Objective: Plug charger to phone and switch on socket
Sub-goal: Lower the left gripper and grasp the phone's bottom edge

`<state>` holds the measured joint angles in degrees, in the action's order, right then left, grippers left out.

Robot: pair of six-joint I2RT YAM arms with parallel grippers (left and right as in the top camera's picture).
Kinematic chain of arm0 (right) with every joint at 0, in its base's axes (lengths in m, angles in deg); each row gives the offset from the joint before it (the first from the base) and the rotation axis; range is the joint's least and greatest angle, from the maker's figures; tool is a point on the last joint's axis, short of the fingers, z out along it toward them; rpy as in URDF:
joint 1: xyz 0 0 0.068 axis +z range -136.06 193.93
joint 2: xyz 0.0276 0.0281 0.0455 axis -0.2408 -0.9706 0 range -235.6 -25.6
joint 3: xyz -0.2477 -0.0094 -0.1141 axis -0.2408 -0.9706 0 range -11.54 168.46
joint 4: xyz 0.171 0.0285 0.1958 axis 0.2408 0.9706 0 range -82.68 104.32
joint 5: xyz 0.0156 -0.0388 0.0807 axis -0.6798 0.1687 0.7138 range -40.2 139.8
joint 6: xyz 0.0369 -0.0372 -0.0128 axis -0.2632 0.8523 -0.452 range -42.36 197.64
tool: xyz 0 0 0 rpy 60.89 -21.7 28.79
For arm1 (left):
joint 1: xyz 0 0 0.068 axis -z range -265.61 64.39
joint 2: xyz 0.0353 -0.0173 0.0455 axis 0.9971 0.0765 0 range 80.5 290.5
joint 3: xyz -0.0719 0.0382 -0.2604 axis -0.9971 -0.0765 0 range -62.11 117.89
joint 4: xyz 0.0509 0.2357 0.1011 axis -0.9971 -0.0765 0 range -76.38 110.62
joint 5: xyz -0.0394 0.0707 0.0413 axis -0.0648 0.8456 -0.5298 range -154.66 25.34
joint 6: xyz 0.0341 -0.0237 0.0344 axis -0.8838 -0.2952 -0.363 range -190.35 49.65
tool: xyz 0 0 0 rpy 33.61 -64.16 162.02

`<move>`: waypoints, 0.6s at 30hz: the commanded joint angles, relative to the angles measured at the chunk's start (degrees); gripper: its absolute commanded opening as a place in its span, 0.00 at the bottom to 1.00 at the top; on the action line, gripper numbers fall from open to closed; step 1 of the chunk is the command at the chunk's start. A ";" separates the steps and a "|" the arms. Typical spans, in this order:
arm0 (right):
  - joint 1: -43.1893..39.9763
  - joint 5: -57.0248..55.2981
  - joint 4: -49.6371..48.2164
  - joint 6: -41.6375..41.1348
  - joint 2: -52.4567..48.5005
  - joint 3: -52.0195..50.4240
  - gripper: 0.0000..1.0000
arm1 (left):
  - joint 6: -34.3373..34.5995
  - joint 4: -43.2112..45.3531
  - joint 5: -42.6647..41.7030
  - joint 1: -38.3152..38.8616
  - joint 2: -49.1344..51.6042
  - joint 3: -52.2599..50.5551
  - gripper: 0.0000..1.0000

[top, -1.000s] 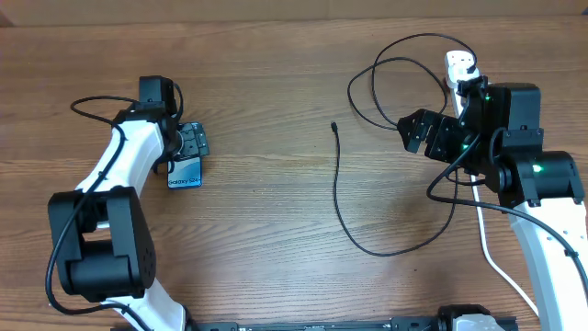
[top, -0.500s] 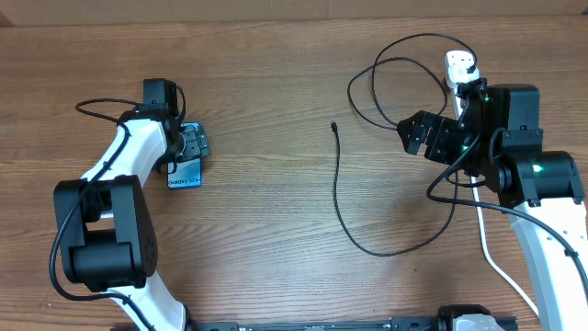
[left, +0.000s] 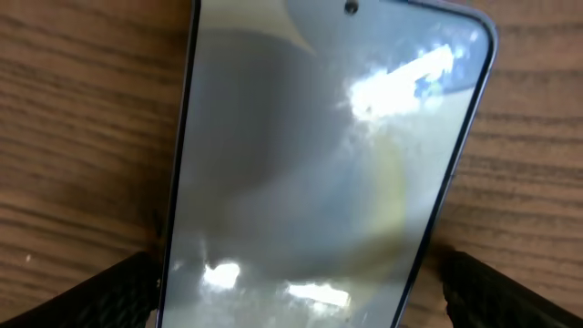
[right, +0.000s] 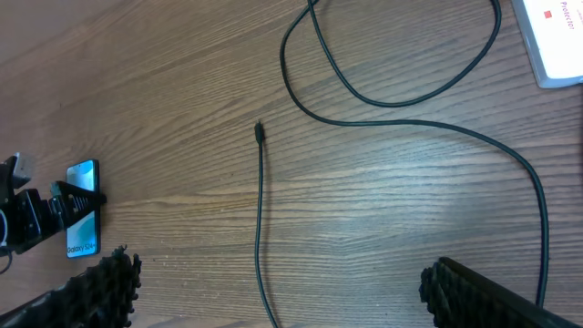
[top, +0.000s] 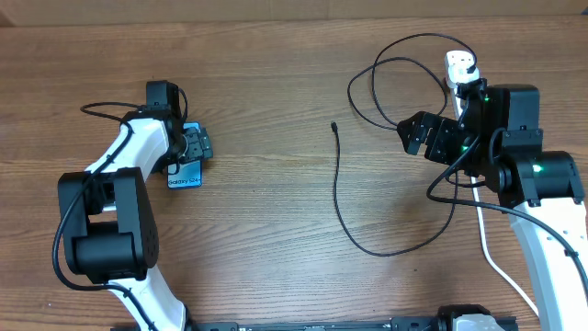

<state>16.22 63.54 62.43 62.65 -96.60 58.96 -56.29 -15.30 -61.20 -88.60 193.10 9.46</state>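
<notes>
The phone (top: 185,172) lies flat on the table at the left, its blue screen up. My left gripper (top: 194,143) is over its middle. In the left wrist view the glaring phone screen (left: 310,155) fills the frame, and the gripper (left: 301,305) is open with one finger (left: 114,293) on each side of it. The charger cable tip (top: 333,127) lies free mid-table, and the cable (top: 342,216) loops right to the white socket (top: 460,66). My right gripper (top: 418,133) is open and empty, above the cable (right: 261,228) in its wrist view (right: 282,296).
The black cable makes large loops (top: 386,87) at the back right beside the socket (right: 554,36). A thick white cord (top: 501,267) runs down the right side under my right arm. The phone and left gripper also show in the right wrist view (right: 80,208).
My left arm has swung slightly to the right, and its gripper has shifted a little over the phone. The right arm, cable and phone have not moved.
</notes>
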 commanded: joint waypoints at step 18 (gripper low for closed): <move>-0.11 0.48 0.37 0.07 0.09 1.20 1.00 | 1.01 0.07 0.57 0.39 1.42 0.81 0.91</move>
<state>16.22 63.54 62.85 62.65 -96.60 58.96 -55.68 -14.65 -61.17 -88.60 193.25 9.50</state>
